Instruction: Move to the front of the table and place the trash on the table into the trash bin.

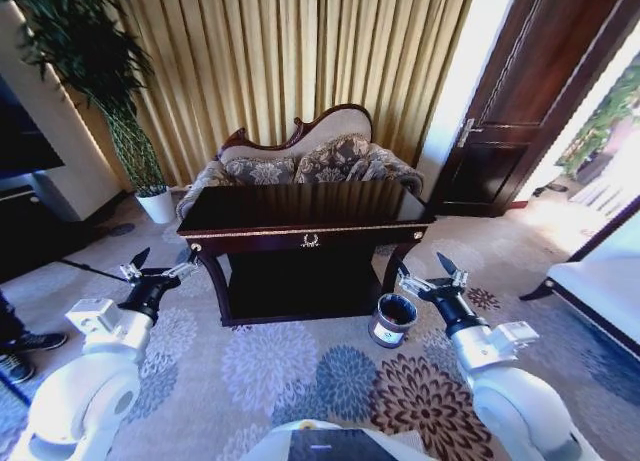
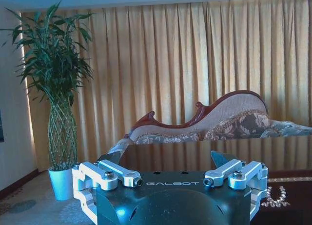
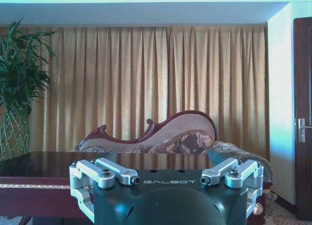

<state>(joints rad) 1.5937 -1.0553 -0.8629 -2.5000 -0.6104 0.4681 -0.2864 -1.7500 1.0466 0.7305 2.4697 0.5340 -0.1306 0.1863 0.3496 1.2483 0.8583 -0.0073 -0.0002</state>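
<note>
Table (image 1: 300,213), dark and glossy with gold trim, stands straight ahead before a chaise sofa (image 1: 310,156). Left gripper (image 1: 160,265) hovers off its left front corner, jaws spread wide, holding nothing. Right gripper (image 1: 425,273) hovers off the right front corner, jaws likewise wide and empty. Trash bin (image 1: 393,320) sits on the carpet by the table's right front leg, just below the right gripper.

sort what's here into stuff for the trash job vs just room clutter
For the job: table, trash bin, left hand and right hand, both open.
Just there: sofa, potted plant, curtains, door.
</note>
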